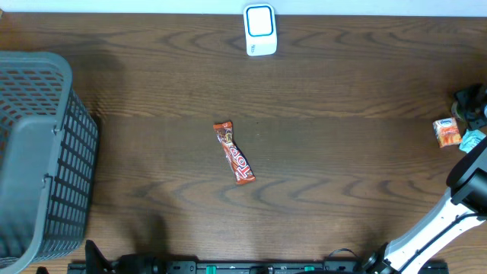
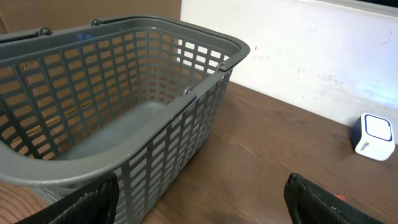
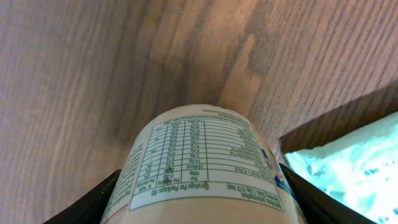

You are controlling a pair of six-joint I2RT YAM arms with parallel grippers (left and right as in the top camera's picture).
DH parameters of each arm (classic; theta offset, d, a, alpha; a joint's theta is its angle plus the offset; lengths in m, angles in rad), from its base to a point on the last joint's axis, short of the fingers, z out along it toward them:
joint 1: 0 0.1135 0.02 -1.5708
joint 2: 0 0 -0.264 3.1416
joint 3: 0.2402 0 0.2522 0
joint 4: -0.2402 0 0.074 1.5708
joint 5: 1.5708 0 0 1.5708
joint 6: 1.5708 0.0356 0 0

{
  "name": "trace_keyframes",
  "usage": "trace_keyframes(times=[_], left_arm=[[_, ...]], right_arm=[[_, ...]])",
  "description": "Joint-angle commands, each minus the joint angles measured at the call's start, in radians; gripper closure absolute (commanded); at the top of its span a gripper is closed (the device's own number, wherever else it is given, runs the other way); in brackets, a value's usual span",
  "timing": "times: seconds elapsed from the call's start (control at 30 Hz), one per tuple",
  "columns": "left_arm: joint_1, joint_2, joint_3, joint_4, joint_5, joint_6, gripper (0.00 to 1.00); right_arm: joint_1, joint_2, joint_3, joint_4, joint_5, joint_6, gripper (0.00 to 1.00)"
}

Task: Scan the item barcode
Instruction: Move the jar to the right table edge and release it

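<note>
A white round container [image 3: 205, 162] with a green-printed nutrition table fills the right wrist view. My right gripper [image 3: 202, 190] is shut on it, one black finger pressed against each side, just above the wooden table. In the overhead view that gripper [image 1: 472, 105] is at the far right edge and covers the container. No barcode shows on the visible face. The white scanner [image 1: 260, 30] with a blue-rimmed window stands at the back centre, also visible as the scanner [image 2: 373, 137] in the left wrist view. My left gripper [image 2: 202, 199] is open and empty beside the basket.
A grey plastic basket [image 1: 38, 152] stands at the left edge, its near wall [image 2: 186, 137] close to my left fingers. A red-brown candy bar [image 1: 233, 152] lies mid-table. An orange packet [image 1: 447, 132] and a cyan packet [image 1: 472, 141] lie beside my right gripper.
</note>
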Motion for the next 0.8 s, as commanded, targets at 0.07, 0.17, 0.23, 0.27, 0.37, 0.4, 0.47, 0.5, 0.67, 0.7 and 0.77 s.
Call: trace_keyframes(times=[0.07,0.17,0.23,0.27,0.37,0.4,0.47,0.5,0.67,0.7,0.77], left_arm=[[-0.004,-0.001,-0.001,0.003,0.013,-0.001,0.15],[-0.004,-0.001,-0.001,0.003,0.013,-0.001,0.15],[-0.004,-0.001,-0.001,0.003,0.013,-0.001,0.15],[-0.004,-0.001,-0.001,0.003,0.013,-0.001,0.15],[-0.004,-0.001,-0.001,0.003,0.013,-0.001,0.15],[-0.004,-0.001,-0.001,0.003,0.013,-0.001,0.15],[-0.004,-0.001,-0.001,0.003,0.013,-0.001,0.15],[-0.004,-0.001,-0.001,0.003,0.013,-0.001,0.15],[-0.004,-0.001,-0.001,0.003,0.013,-0.001,0.15],[-0.004,-0.001,-0.001,0.003,0.013,-0.001,0.15],[-0.004,-0.001,-0.001,0.003,0.013,-0.001,0.14]], right_arm=[[-0.022,0.005,-0.007,-0.008,-0.027,0.0,0.41],[-0.022,0.005,-0.007,-0.057,-0.028,0.027,0.4],[-0.022,0.005,-0.007,-0.104,-0.028,0.058,0.34],[-0.022,0.005,-0.007,-0.125,-0.028,0.076,0.28],[-0.022,0.005,-0.007,-0.167,-0.03,0.105,0.04],[-0.022,0.003,-0.006,-0.176,-0.043,0.098,0.01],[-0.024,-0.002,0.003,-0.197,-0.05,0.081,0.01],[-0.027,-0.009,0.012,-0.214,-0.05,0.081,0.01],[-0.043,-0.103,0.097,-0.286,-0.05,0.048,0.01],[-0.043,-0.13,0.117,-0.3,-0.05,0.034,0.01],[-0.039,-0.191,0.161,-0.324,-0.059,-0.004,0.01]])
